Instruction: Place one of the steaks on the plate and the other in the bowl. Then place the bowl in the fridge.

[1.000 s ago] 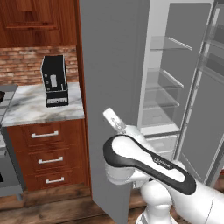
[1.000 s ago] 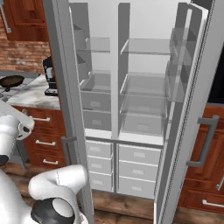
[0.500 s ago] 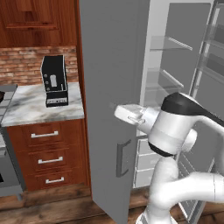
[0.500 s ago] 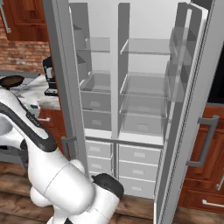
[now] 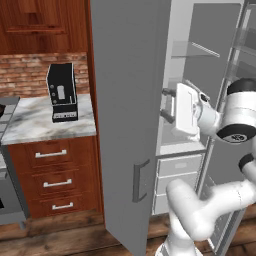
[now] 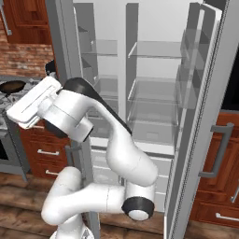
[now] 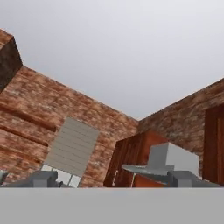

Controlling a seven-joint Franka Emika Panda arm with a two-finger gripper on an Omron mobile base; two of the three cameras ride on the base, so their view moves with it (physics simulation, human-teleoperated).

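On the far left of my left base view I see the marble surface (image 5: 45, 125) over wooden drawers (image 5: 52, 182), with a black coffee machine (image 5: 62, 92) standing on it against the brick wall (image 5: 25, 75). Next to it rises the fridge (image 5: 130, 100), its near door swung wide open toward me, its pale interior showing glass shelves (image 6: 154, 49) and drawers (image 6: 161, 168) in the right base view; the shelves hold nothing that I can make out. In that right view a dark frying pan (image 6: 11, 86) sits at the left edge on the stove. My arm is raised in front of the open fridge, the hand level with the middle shelves; the gripper (image 5: 167, 105) points left, toward the stove side of the kitchen. From the hand view I get two dark fingertips (image 7: 43, 178) low in frame and well apart, so the jaws stand open with nothing between them, looking up at brick wall, a window blind (image 7: 72, 146) and a wooden cabinet (image 7: 131, 162).
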